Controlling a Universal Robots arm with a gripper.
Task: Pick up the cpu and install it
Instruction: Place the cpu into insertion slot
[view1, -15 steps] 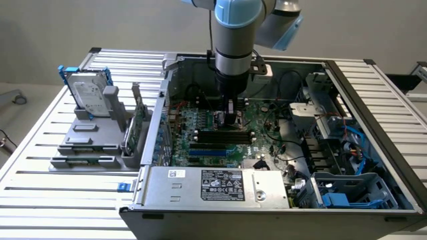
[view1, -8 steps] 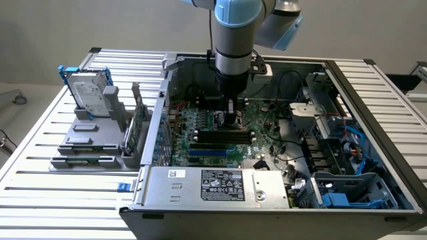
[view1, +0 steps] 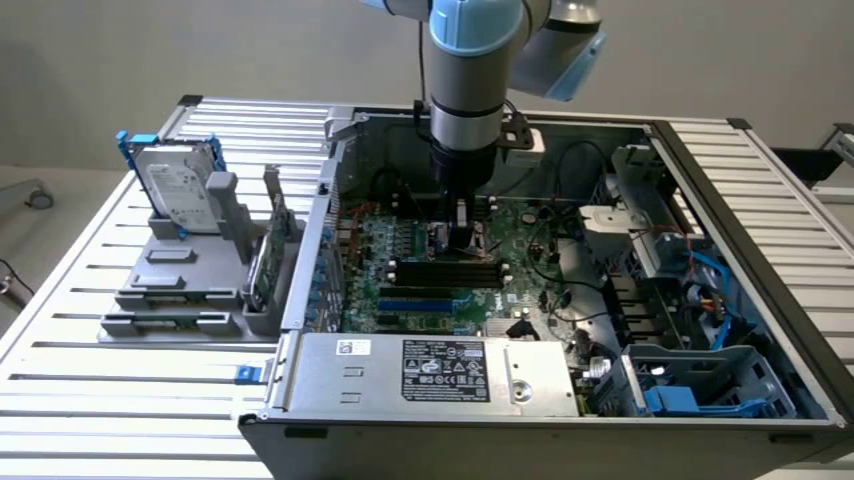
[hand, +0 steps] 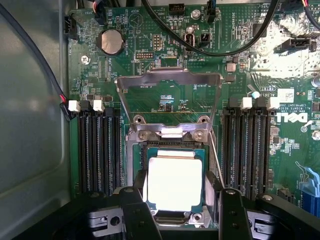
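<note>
Exterior high above open case (view1: 534, 450); wrist close over shared motherboard (hand: 125, 85).

A slatted aluminium table (view1: 80, 330) is carrying everything here. An open computer case (view1: 534, 445) is lying flat on it, right under the gripper (view1: 463, 240), which is hanging down inside the case. Off to the exterior view's left of the gripper, just beside the case, a grey holder block (view1: 174, 290) is sitting on the slats. More slats are running on past the case on the gripper's other side.
</note>
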